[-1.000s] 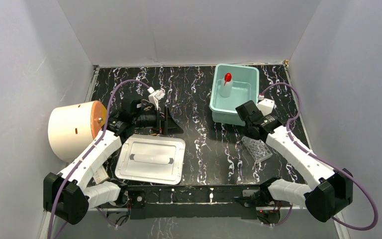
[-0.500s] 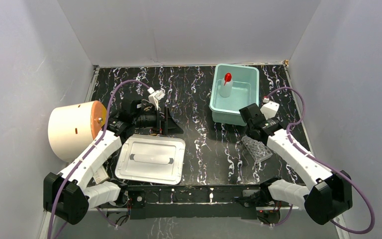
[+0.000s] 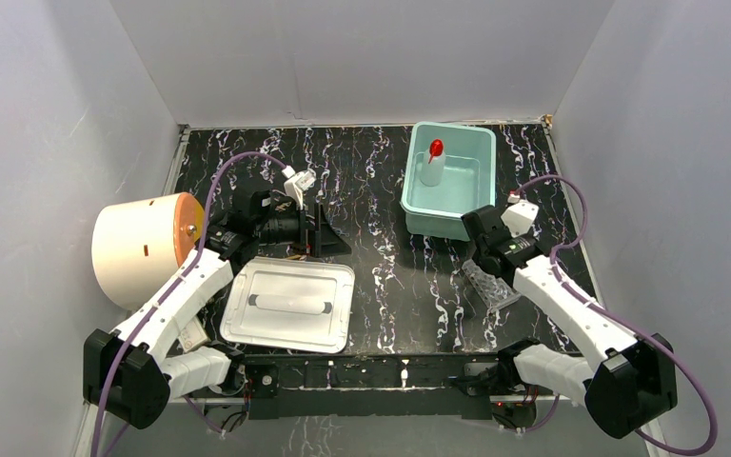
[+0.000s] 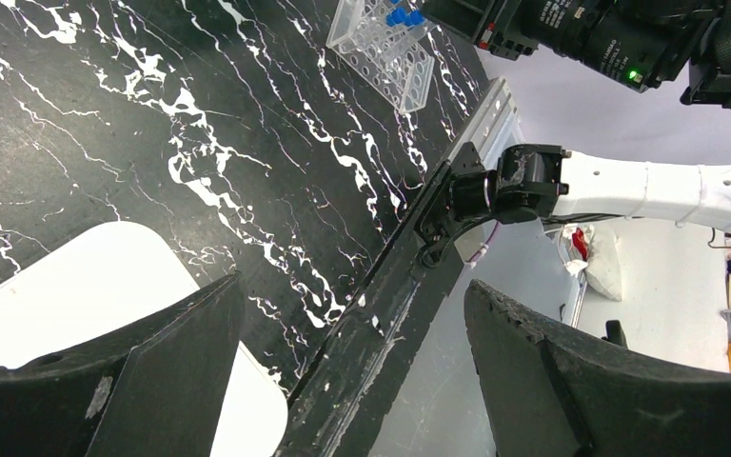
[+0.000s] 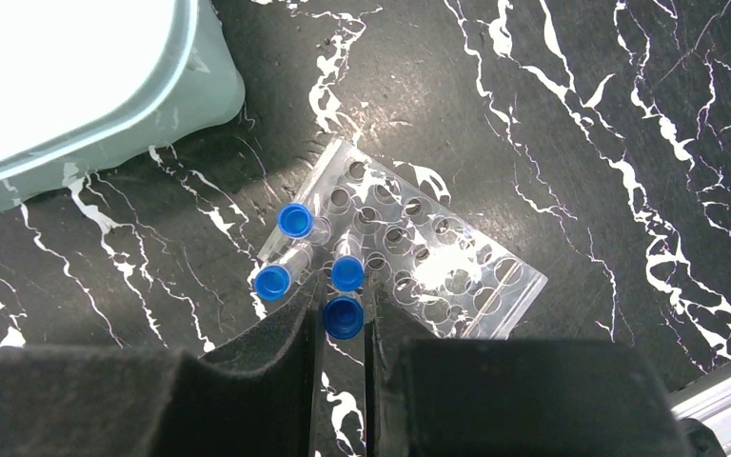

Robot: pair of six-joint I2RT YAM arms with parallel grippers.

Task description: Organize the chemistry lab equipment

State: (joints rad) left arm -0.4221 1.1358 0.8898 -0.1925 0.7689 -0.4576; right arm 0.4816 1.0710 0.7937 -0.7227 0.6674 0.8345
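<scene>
My right gripper is shut on a blue-capped clear tube, held just above the far end of the clear tube rack. Three more blue-capped tubes stand in that end of the rack. In the top view the right gripper hangs over the rack. The white squeeze bottle with red cap stands in the teal bin. My left gripper is open and empty beyond the metal tray. The amber tubing and the thin metal tool are out of view.
A large cream cylinder with an orange face lies at the left edge. The teal bin's corner is close to the rack. In the left wrist view, the rack is far off and the table's front rail runs between the jaws.
My right gripper has come down a little and shifted slightly, and is still over the rack. The left arm has not moved.
</scene>
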